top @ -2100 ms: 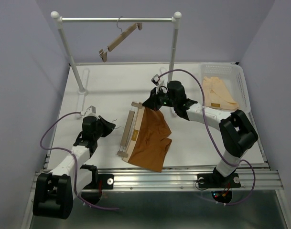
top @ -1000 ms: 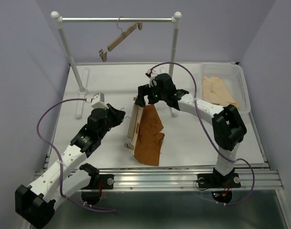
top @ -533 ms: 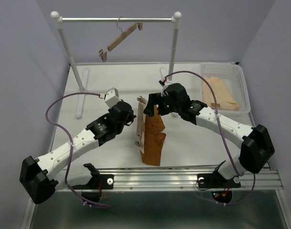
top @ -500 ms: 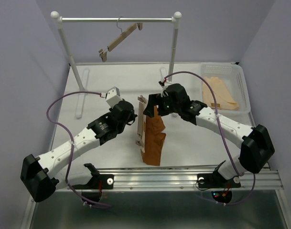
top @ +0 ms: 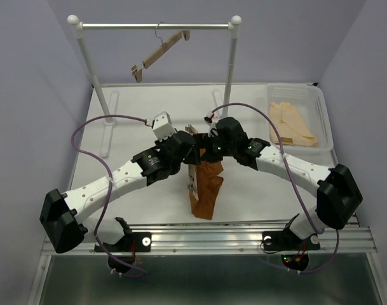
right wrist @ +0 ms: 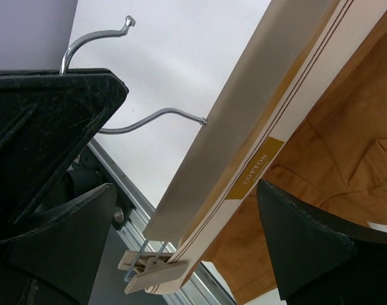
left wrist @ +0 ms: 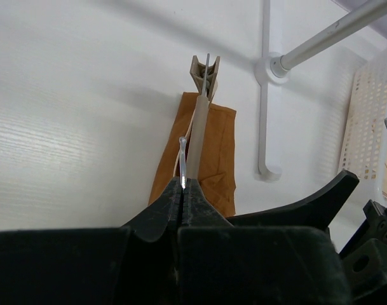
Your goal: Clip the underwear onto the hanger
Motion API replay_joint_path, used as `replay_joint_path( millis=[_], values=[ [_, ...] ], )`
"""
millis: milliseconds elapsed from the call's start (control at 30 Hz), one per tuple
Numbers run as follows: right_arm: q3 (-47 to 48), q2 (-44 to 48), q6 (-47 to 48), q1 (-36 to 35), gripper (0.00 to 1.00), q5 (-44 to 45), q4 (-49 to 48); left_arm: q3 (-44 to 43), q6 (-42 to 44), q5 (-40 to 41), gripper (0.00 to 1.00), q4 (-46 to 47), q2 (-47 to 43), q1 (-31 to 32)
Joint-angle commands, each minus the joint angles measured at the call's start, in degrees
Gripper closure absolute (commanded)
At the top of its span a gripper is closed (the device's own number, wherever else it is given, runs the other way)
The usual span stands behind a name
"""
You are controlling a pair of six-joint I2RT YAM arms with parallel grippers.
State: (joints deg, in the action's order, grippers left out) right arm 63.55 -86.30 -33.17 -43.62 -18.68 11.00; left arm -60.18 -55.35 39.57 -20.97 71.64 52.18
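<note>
With left gripper (left wrist: 182,190) clenched on the hanger's (left wrist: 196,136) wire hook (left wrist: 182,159) and right gripper (right wrist: 187,190) spread astride its bar (right wrist: 237,121), steady the bar level and confirm both end clips (left wrist: 204,68) bite the waistband (right wrist: 282,121) of the underwear (left wrist: 215,149) hanging below it.

White-shelled left arm (top: 107,185) and right arm (top: 288,166), black at the joints, each trail a purple cable (top: 110,116); fingers (right wrist: 50,101) are matte black wedges.

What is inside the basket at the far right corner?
A peach-cream cloth lies flat in the basket, filling most of its floor. Anything beneath the cloth is covered and cannot be seen.
</note>
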Motion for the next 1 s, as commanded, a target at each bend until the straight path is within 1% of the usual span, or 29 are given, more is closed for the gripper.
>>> replay_joint_path(
  millis=[0, 133, 267, 300, 367, 600, 700, 733, 833, 867, 967],
  values=[
    [-0.8, -1.2, -2.4, -0.6, 0.04, -1.2, -5.1, -4.5, -1.7, 5.4, 1.00, -1.0, -0.2, 0.6],
    [-1.0, -2.9, -4.0, -0.6, 0.12, -1.4, -6.0, -5.0, -2.1, 6.0, 1.00, -1.6, 0.3, 0.7],
    [-1.0, -3.6, -4.6, -0.6, 0.23, -1.4, -7.0, -5.9, -2.6, 6.5, 1.00, -2.3, 0.9, 0.9],
    [-1.0, -3.7, -4.8, -0.6, 0.24, -1.4, -7.3, -6.0, -2.6, 6.4, 1.00, -2.4, 1.2, 1.0],
    [-0.9, -4.2, -5.0, -0.6, 0.29, -1.7, -7.8, -6.3, -2.7, 6.6, 1.00, -2.6, 1.7, 1.1],
    [-0.7, -6.3, -6.0, -1.1, 0.30, -1.6, -8.5, -8.1, -4.6, 7.9, 1.00, -4.5, 4.1, 1.6],
    [-0.6, -6.9, -6.5, -1.1, 0.35, -1.4, -8.7, -9.1, -5.4, 8.5, 1.00, -5.7, 4.8, 2.2],
    [-0.5, -7.0, -6.5, -1.1, 0.39, -1.2, -8.8, -9.2, -5.7, 8.6, 1.00, -6.0, 4.8, 2.3],
    [-0.8, -6.9, -6.9, -1.1, 0.53, -0.7, -9.5, -9.1, -5.6, 8.9, 1.00, -5.6, 4.4, 2.5],
    [-0.8, -6.9, -7.0, -1.1, 0.60, -0.7, -9.6, -9.2, -5.5, 8.9, 1.00, -5.6, 4.3, 2.6],
    [-1.1, -6.8, -7.2, -1.1, 0.71, -0.8, -10.0, -9.3, -5.3, 8.9, 1.00, -5.7, 4.3, 2.6]
  ],
)
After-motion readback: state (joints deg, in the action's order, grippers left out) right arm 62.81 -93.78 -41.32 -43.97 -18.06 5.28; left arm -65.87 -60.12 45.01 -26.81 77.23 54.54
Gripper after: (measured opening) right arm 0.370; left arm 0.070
